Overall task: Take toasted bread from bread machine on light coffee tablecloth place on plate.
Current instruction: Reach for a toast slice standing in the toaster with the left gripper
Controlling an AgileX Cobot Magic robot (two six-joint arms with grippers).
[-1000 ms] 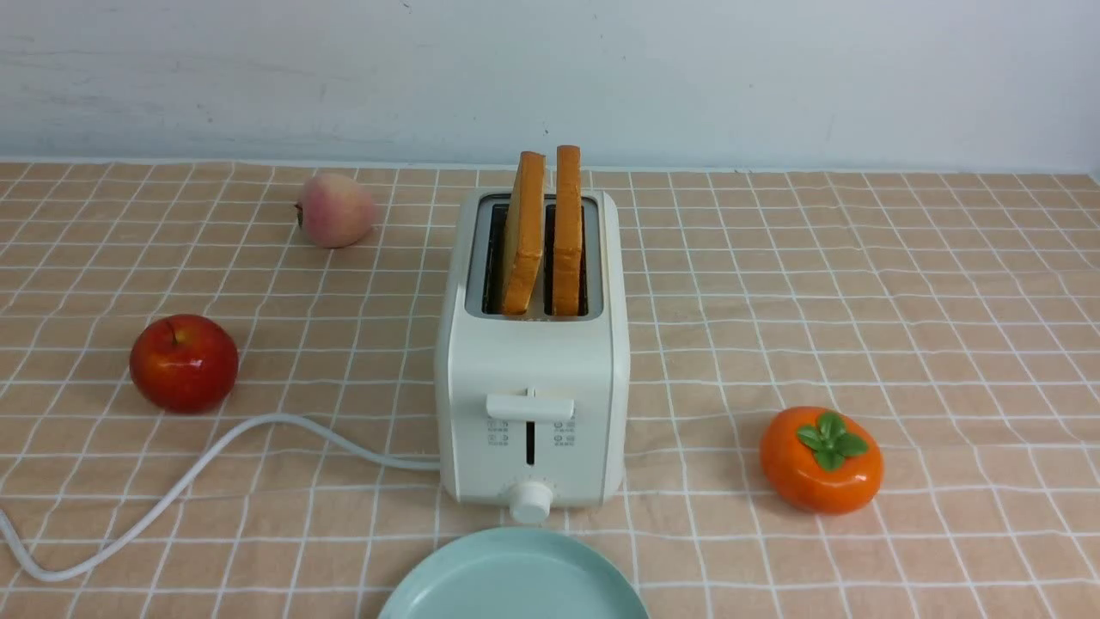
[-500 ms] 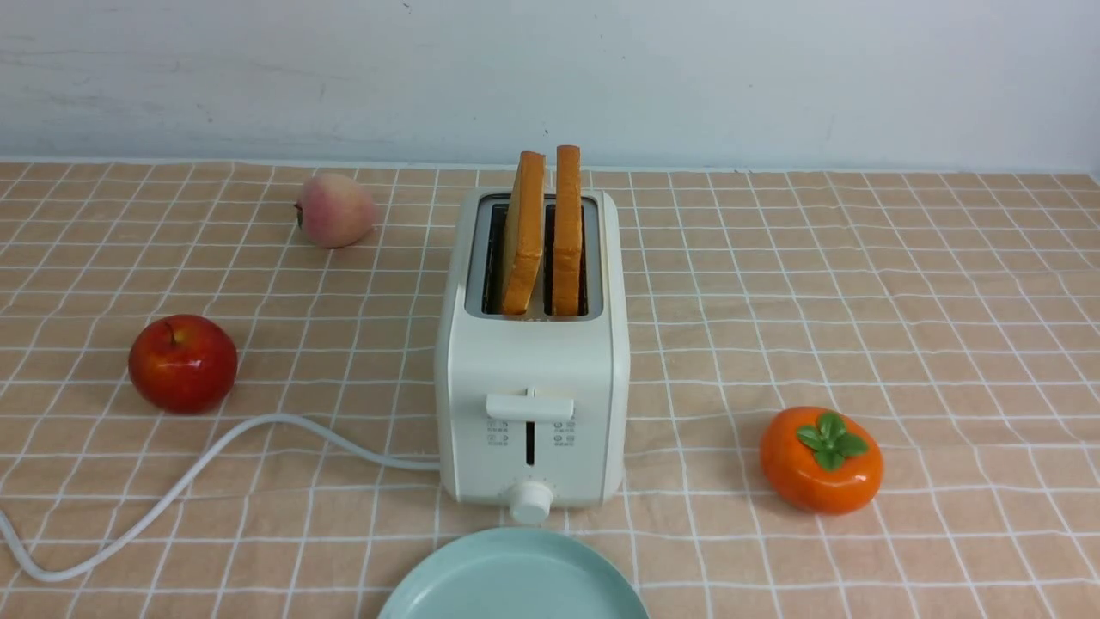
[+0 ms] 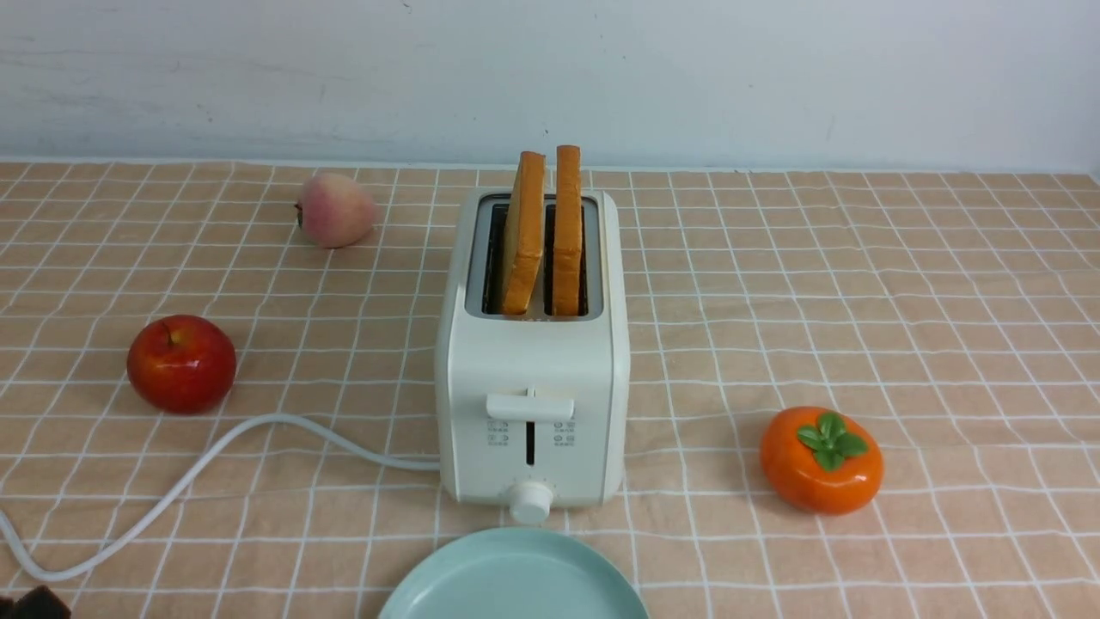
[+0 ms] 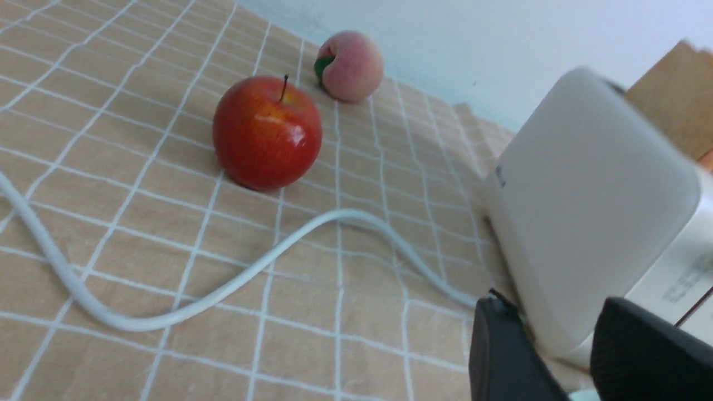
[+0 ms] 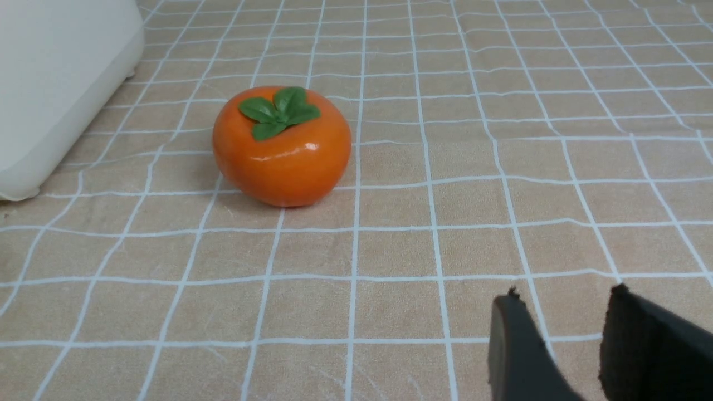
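two tan square toast slices [image 3: 523, 232] stand in the cream boxy toaster [image 3: 530, 370], round mint plate [image 3: 516, 576] at its six o'clock. left gripper [image 4: 551, 312] and right gripper [image 5: 562, 303] are both parted and empty. best pinch one slice's faces from straight above.

Toasted bread [image 3: 524, 236] upright in bread machine [image 3: 530, 378]; plate [image 3: 516, 576] just in front.
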